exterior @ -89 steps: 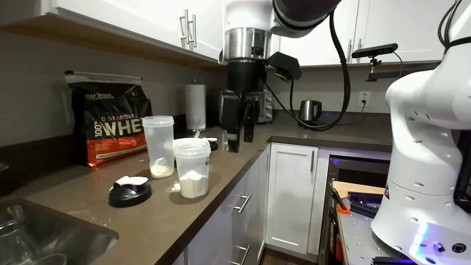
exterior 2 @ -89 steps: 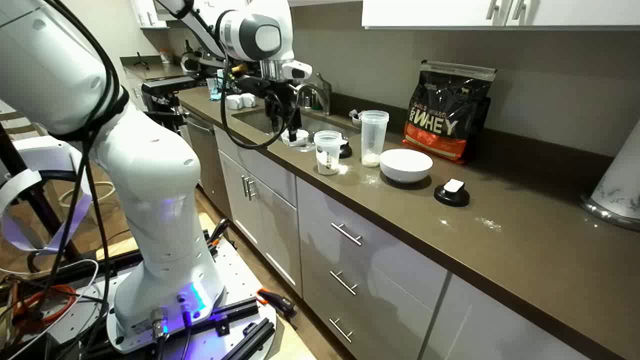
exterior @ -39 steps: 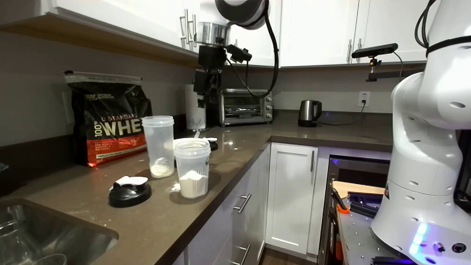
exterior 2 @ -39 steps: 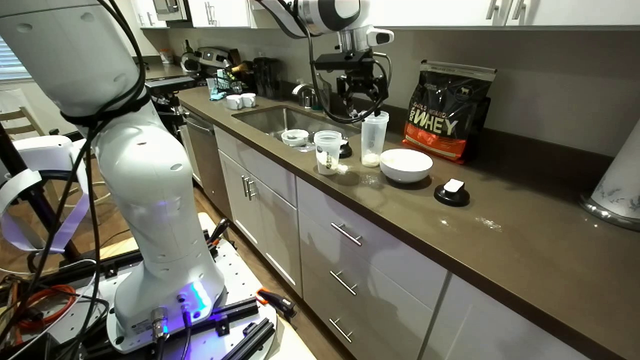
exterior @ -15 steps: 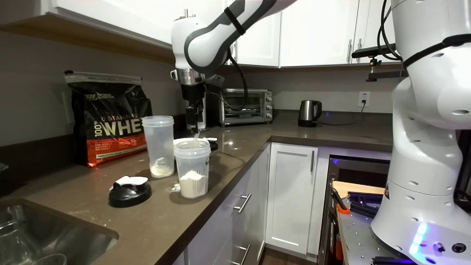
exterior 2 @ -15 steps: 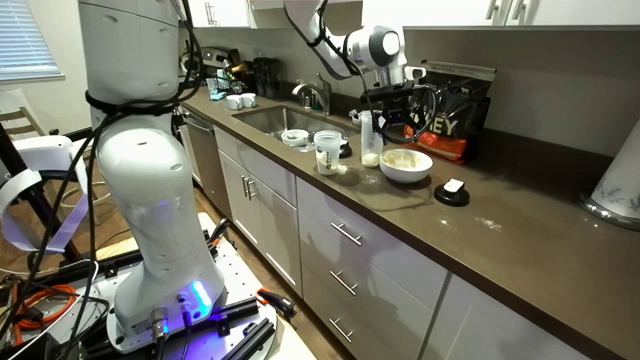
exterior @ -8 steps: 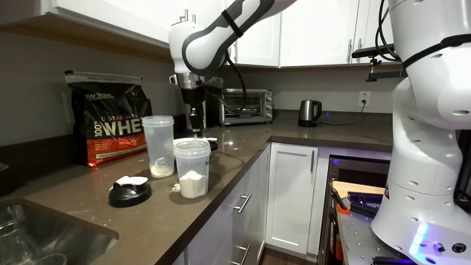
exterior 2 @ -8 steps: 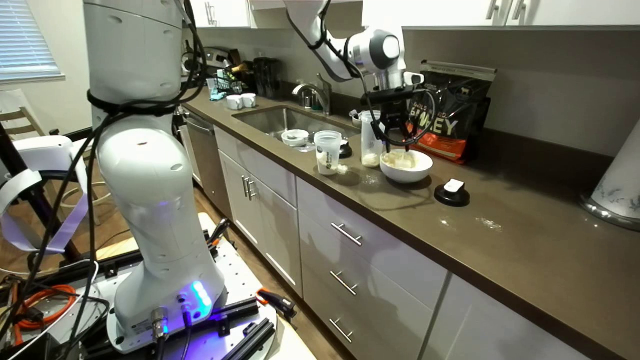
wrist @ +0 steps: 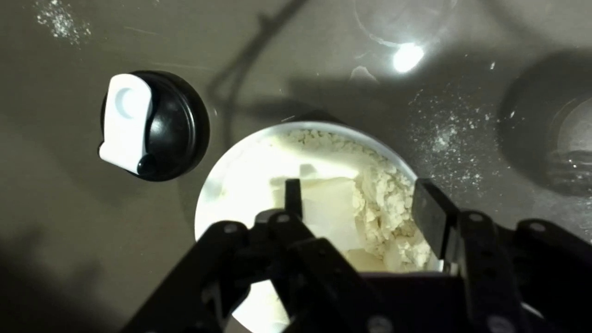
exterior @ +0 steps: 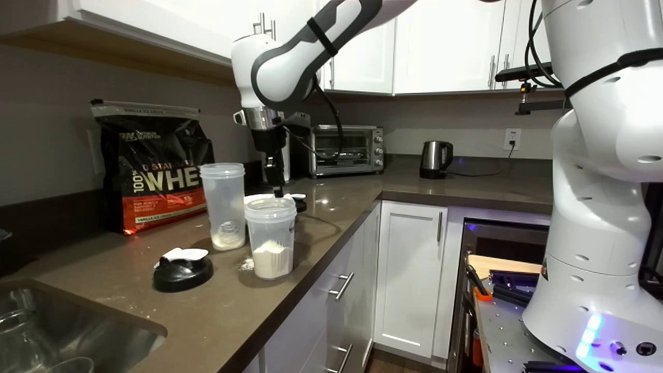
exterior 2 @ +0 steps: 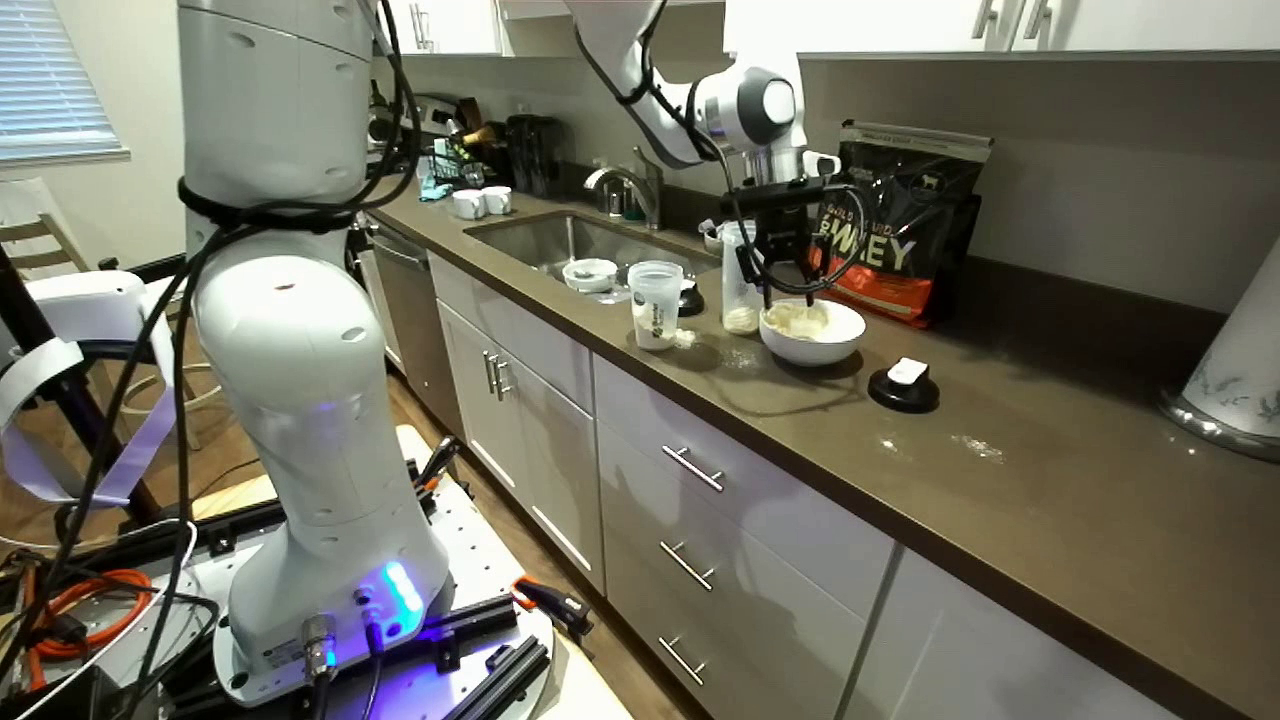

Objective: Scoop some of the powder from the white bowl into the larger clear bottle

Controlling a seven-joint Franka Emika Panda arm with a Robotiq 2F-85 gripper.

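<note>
Black two-finger hand [wrist: 357, 194] hangs over a shiny, round white bowl [exterior 2: 815, 352]

The hand's fingers [wrist: 293, 196] are spread apart with a wide gap between them. One hides a bit of the bowl's rim in the wrist view; I cannot tell if it touches. The pale, crumbly powder [wrist: 388, 199] is in the bowl. The tall, greyish clear plastic bottle [exterior: 224, 199] stands upright near the bowl on the brown counter [exterior 2: 1050, 520], with a little powder at the bottom. A shorter, whitish clear plastic cup [exterior: 271, 228] with more powder stands near it. A round black-and-white lid [wrist: 159, 125] sits on the bowl's other side
</note>
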